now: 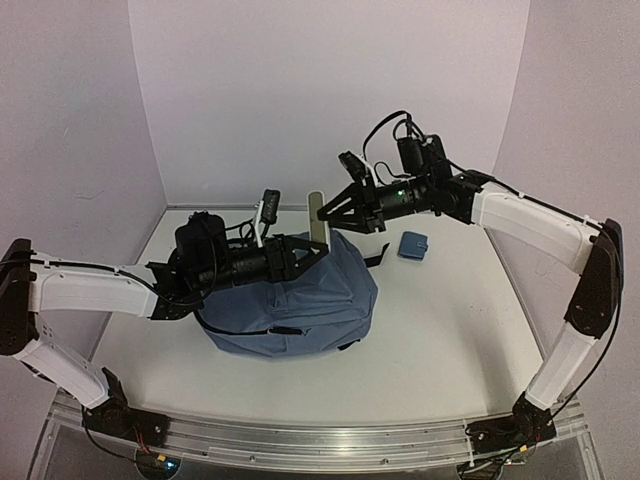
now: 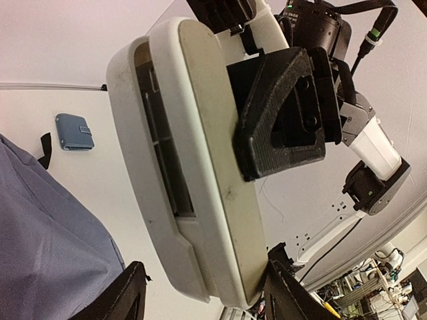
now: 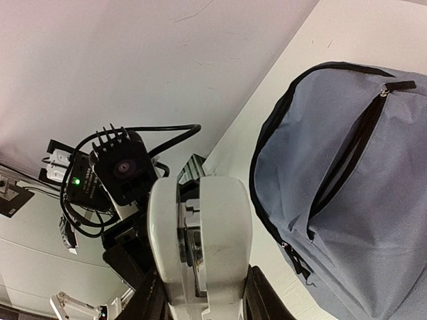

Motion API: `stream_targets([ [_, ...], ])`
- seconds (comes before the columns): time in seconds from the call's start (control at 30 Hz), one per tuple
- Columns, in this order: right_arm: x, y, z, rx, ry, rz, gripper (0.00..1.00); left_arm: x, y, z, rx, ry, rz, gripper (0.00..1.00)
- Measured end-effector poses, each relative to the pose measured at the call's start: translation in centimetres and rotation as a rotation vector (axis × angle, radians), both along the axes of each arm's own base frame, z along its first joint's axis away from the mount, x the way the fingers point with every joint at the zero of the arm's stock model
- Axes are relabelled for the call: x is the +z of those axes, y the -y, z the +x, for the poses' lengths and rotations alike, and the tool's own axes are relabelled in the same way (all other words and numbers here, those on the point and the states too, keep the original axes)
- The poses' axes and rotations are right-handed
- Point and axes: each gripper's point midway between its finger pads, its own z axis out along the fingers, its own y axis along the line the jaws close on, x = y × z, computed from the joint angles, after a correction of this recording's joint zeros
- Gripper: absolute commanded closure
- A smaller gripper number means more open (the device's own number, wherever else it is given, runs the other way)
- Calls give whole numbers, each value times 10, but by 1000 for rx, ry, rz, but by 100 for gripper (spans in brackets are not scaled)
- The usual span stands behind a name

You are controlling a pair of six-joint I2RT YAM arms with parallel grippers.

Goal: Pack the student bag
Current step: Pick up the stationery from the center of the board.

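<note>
White table (image 1: 450, 340), pale lilac walls. Student bag (image 1: 290, 300) lies left of centre; left arm covers its upper edge, inside not visible, contents unknown. Cream case (image 1: 319, 212) upright above bag's far edge, content slot dark, unreadable. Right gripper (image 1: 328, 214) clamped on case. Left gripper (image 1: 314, 250) part-open, straddling case's lower end, gap one side. Small blue wallet (image 1: 412, 246) apart, right of bag.

Robotics lab: white-walled booth (image 1: 300, 100), aluminium mounting rail (image 1: 300, 447), cluttered equipment benches (image 2: 383, 293) beyond.
</note>
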Motion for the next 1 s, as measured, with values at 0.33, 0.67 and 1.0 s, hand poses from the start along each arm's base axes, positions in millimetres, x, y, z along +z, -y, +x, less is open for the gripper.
stream_targets([
  [0.33, 1, -7, -11, 50, -42, 49, 73, 9, -3, -6, -19, 38, -61, 45],
  [0.67, 7, -13, -17, 88, -20, 95, 74, 18, -8, -8, -19, 28, -125, 56],
  [1.0, 5, -17, -23, 99, -65, 110, 75, 23, -14, -11, -9, 51, -156, 43],
])
